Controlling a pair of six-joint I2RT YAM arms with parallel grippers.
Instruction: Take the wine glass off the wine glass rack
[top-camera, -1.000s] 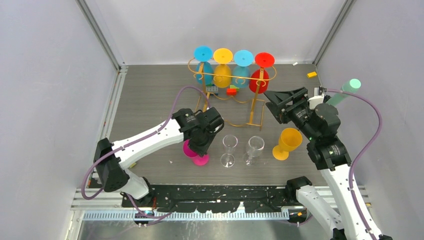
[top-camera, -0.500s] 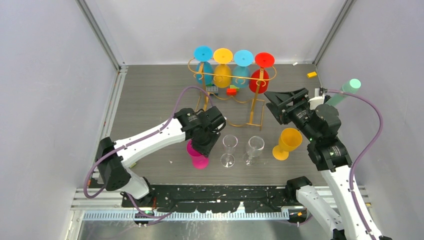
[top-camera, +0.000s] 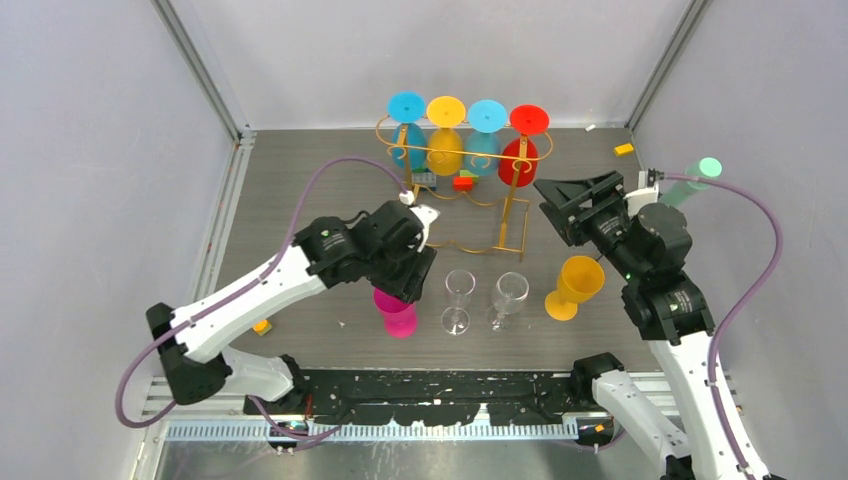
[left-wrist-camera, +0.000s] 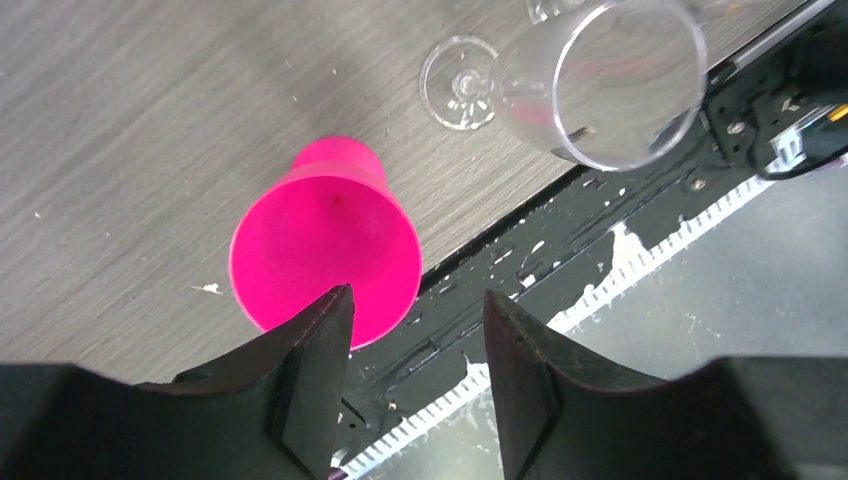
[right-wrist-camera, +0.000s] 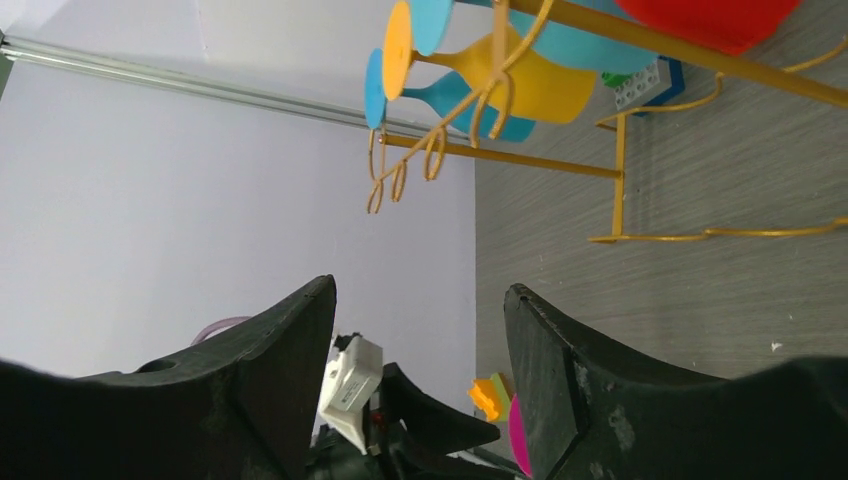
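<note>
Seen from above, the left gripper (top-camera: 408, 285) has its fingers and the far rim of the pink glass (top-camera: 398, 318) hidden beneath its own wrist. In the left wrist view, the clear glass (left-wrist-camera: 600, 80) ahead of the fingers is cut off at the top edge. Ahead of the right gripper (right-wrist-camera: 420, 290), the red glass (right-wrist-camera: 710, 15) and the wine glass rack (right-wrist-camera: 620, 190) run out of frame, and the small orange piece (right-wrist-camera: 487, 395) low between its fingers is too small to tell.

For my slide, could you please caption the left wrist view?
Open left gripper above the upright pink glass, clear glass beside it.
</note>
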